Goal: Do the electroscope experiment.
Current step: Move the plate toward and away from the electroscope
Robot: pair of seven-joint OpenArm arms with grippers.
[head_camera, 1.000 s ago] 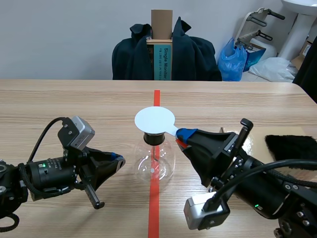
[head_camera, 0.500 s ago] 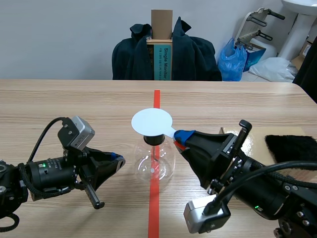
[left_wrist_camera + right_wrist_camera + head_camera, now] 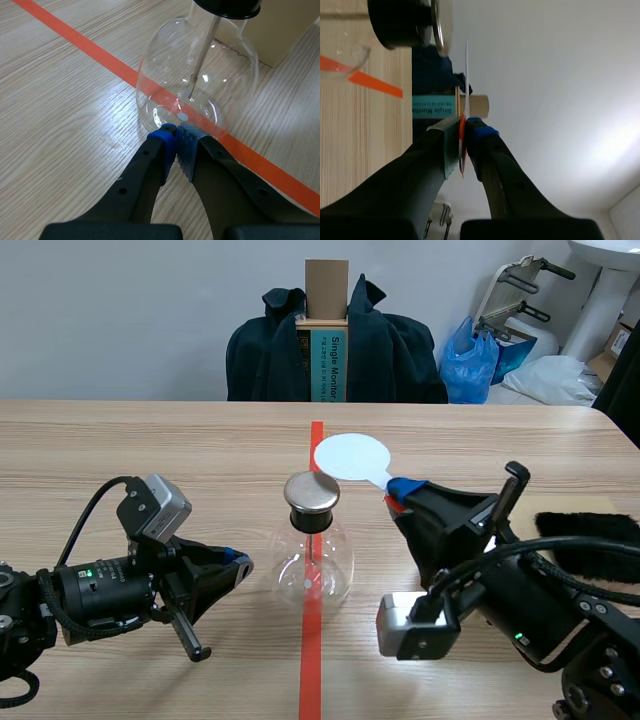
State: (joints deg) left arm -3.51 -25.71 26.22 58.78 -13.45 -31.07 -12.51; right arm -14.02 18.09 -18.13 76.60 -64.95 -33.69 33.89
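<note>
My right tool (image 3: 393, 492), clamped on the white disc (image 3: 350, 455), just pulled it off the electroscope (image 3: 313, 565) cap (image 3: 312, 492), which I judge ends contact; my left tool (image 3: 240, 561) sits closed, empty.

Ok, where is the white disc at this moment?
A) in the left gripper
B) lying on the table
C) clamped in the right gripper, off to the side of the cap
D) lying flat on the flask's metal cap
C: the right gripper is shut on the white disc, which sits off to the side of the bare metal cap of the flask.
</note>
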